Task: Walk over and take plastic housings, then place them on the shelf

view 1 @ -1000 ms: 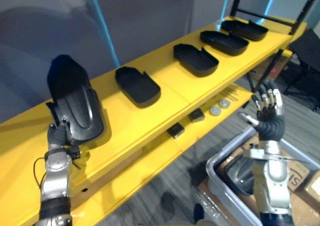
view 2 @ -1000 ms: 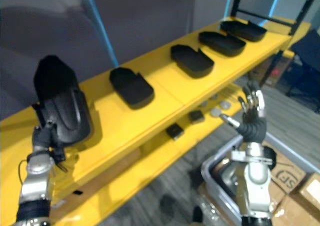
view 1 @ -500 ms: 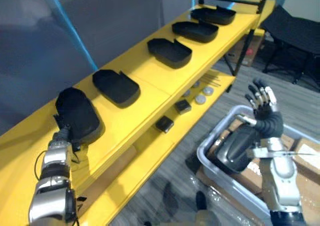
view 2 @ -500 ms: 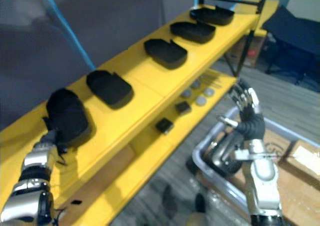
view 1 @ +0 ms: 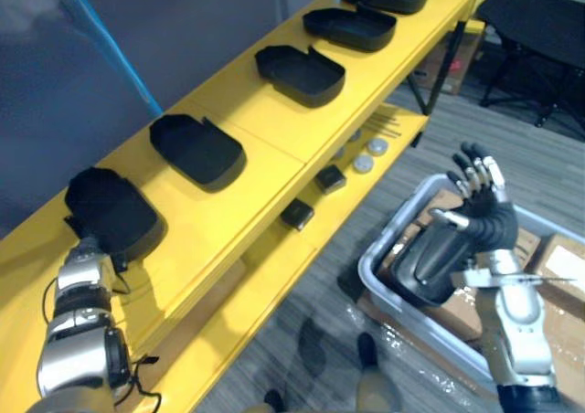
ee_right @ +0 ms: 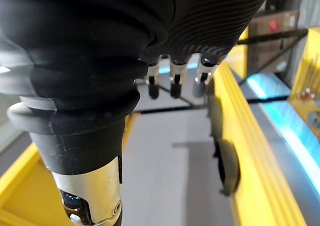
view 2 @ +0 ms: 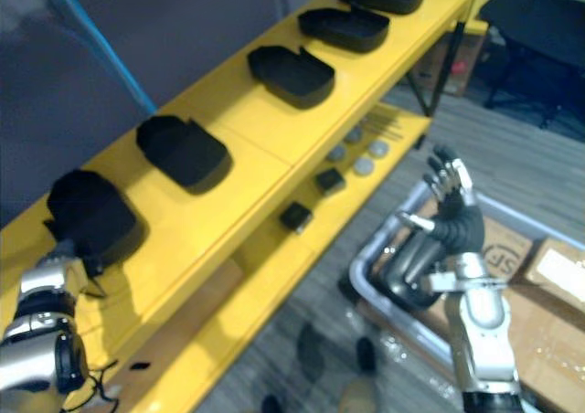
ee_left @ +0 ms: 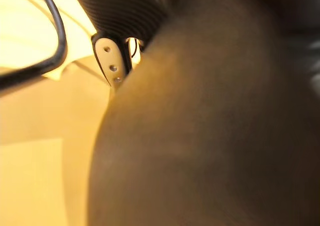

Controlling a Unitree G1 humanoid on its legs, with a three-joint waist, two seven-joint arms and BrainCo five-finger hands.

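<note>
Left eye view: L hand [view 1: 85,265] at housing [view 1: 111,214] lying flat on yellow shelf [view 1: 256,121], grip – can't tell. R hand [view 1: 484,217] up over grey bin [view 1: 370,271], fingers [view 1: 475,168] spread wide, empty.

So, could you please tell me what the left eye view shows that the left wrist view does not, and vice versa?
Left eye view: four more housings along the yellow shelf, small parts on its lower level, a grey bin holding another housing, and the open right hand above it. Left wrist view: how closely the nearest housing lies against the left hand. Both: that housing, that hand and the shelf.
</note>
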